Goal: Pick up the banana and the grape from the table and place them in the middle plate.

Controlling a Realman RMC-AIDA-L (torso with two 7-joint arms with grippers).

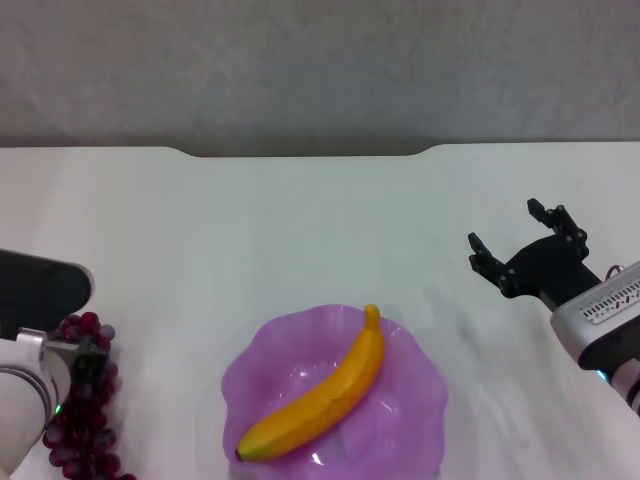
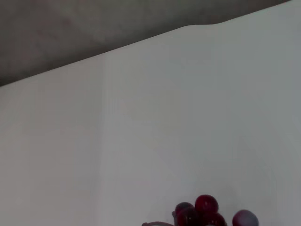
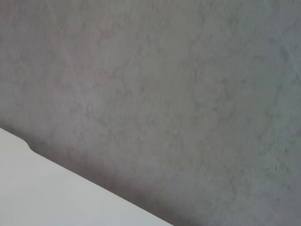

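You had the white table (image 1: 300, 220) in front of you, its far edge notched, with a grey wall (image 3: 178, 84) behind it filling most of the right wrist view. The middle plate (image 1: 425, 385), purple and wavy-rimmed, sat near the front of the table, and the banana (image 1: 318, 404) already lay across it on a slant, its stem tip pointing toward the far side and its blunt end reaching the near rim. Nothing stood between the plate and either arm.

The grape (image 1: 82, 405) was at the front left of the table, well apart from the plate. Your left gripper (image 1: 85, 368) was right over the bunch, with dark parts of the tool lying against the berries. You could not tell from these views whether its fingers had closed on the cluster or merely rested there. The left wrist view caught only a few red berries at its edge, with bare tabletop beyond them.

Your right gripper (image 1: 525, 240) stood to the right of the plate, clear of it. Its black fingers were spread wide and held nothing. The right forearm ran in from the lower right corner, angled up and inward, with the fingers pointing toward the far left.
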